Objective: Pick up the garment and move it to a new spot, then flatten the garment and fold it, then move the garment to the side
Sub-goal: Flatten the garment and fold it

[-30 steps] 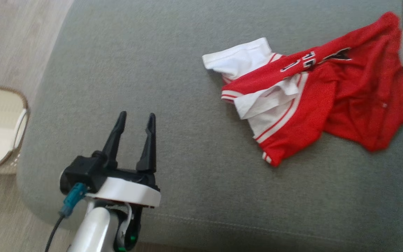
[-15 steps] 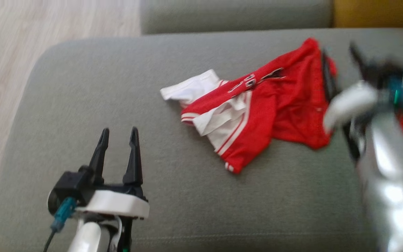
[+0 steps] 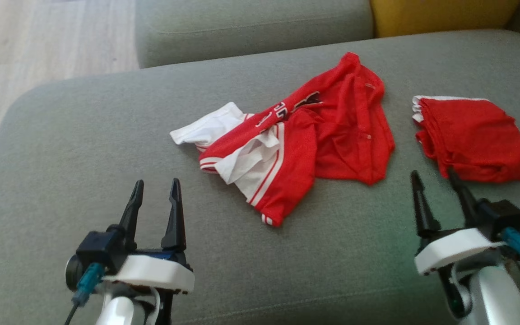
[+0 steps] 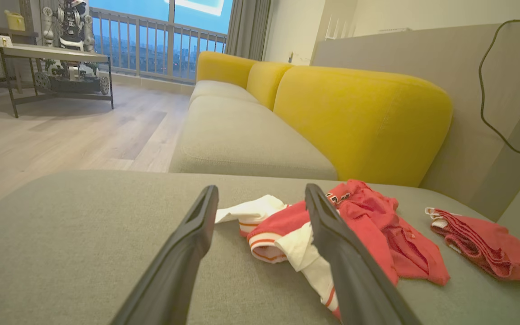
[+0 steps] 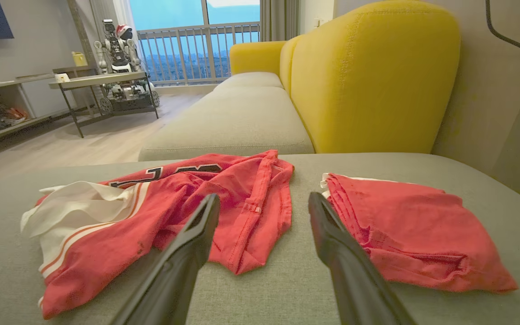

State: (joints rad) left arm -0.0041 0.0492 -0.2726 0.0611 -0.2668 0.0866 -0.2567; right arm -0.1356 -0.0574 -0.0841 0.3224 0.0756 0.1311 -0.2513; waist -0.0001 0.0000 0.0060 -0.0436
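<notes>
While left gripper (image 3: pixel 157 180) and right gripper (image 3: pixel 432 172) gape (empty), the garment (image 3: pixel 332 131) lies crumpled.

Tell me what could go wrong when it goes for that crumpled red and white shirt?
The crumpled shirt lies in bunched layers, so a pinch may catch just one fold and drag the rest. The right gripper, open, hangs close to the folded red garment and could snag or muss it. The left gripper, also open, is apart from the shirt and needs a longer reach across the grey cushion.
</notes>
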